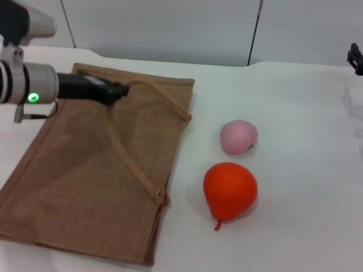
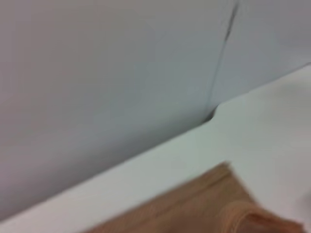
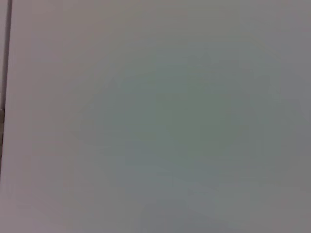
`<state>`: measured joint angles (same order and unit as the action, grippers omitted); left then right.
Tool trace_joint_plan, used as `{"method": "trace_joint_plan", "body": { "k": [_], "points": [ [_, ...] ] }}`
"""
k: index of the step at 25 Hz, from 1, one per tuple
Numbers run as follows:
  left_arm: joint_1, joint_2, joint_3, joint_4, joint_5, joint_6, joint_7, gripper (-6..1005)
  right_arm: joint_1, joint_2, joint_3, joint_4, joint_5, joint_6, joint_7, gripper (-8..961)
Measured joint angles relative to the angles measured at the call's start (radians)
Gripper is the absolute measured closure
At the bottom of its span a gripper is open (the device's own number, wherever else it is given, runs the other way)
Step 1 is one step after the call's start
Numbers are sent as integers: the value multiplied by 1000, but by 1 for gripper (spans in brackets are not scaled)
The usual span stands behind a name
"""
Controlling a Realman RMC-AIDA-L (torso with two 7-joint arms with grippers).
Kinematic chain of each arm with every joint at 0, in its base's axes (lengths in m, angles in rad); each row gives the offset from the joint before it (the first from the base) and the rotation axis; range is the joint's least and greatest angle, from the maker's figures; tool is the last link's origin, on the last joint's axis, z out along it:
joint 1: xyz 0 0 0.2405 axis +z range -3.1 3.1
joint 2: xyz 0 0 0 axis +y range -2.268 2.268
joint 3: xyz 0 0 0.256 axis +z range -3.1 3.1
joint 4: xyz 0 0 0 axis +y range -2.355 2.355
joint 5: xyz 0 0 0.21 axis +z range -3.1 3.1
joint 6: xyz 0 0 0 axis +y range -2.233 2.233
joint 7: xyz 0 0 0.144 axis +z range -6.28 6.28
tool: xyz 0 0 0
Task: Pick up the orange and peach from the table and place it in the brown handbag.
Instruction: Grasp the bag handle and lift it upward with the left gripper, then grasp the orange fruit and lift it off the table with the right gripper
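While the peach (image 1: 239, 136) shows overhead, left wrist catches only brown handbag (image 2: 204, 206).

- right gripper (image 1: 355, 58) was cut off at head view's edge
- brown handbag (image 2: 204, 208) was blurred, cropped in left wrist view
- left gripper (image 1: 116, 90) finger state was unreadable

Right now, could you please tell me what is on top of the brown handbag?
Its own strap handle loops up over the brown handbag, and the left gripper holds it up over the far end. The orange and peach sit beside it on the table. Its inside is hidden.
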<state>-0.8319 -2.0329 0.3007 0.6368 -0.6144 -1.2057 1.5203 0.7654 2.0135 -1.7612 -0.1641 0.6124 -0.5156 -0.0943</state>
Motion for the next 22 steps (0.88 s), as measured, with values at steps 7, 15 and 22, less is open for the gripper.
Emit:
{"method": "trace_joint_plan", "body": {
  "k": [7,15,22],
  "points": [
    [2,-4,0,191,-34,-247,-28,877,-2,1,-1,0,0,0,-1,250],
    [6,-7,0,525,-82,-488,-160,878,-4,2,-22,-18,-16,24,-2,250],
    [1,-3,0,803,-103,-620,-285,878,-8,5,-57,-43,-39,38,-2,250]
  ]
}}
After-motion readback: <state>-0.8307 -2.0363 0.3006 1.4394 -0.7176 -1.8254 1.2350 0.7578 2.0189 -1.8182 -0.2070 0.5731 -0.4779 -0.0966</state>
